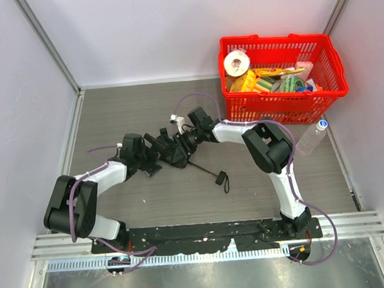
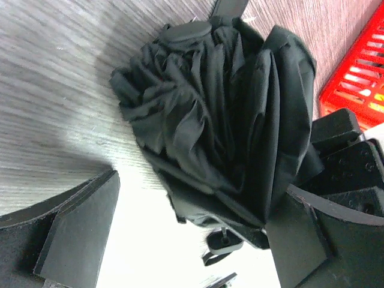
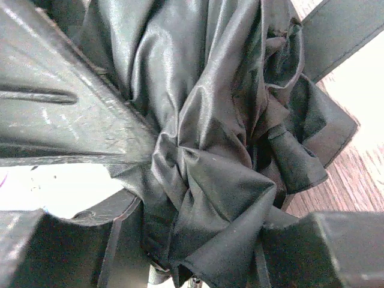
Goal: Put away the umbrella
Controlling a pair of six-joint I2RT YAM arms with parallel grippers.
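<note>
- Grey wood-grain table [image 1: 144, 108] between white walls, with both arm bases along the near edge.
- At far right, red basket [image 1: 268, 110] packed with groceries, white paper roll [image 1: 236, 63] at its left end.
- Clear bottle [image 1: 312, 138] standing just beside the basket's near right corner, close to the right wall.
- At mid-table, the umbrella [image 1: 175, 155] resting on the surface between the two grippers, its canopy a crumpled black bundle.
- From that bundle, thin shaft [image 1: 203, 169] running near and right to the small handle [image 1: 219, 176] with its loop.
- At the bundle's left side, left gripper [image 1: 157, 156], jaws spread wide.
- In the left wrist view, one of its fingers [image 2: 78, 234] apart from the fabric, the other against its edge.
- Reaching in from the far right, right gripper [image 1: 182, 144], jaws pinching the bunched fabric [image 3: 204, 138].
</note>
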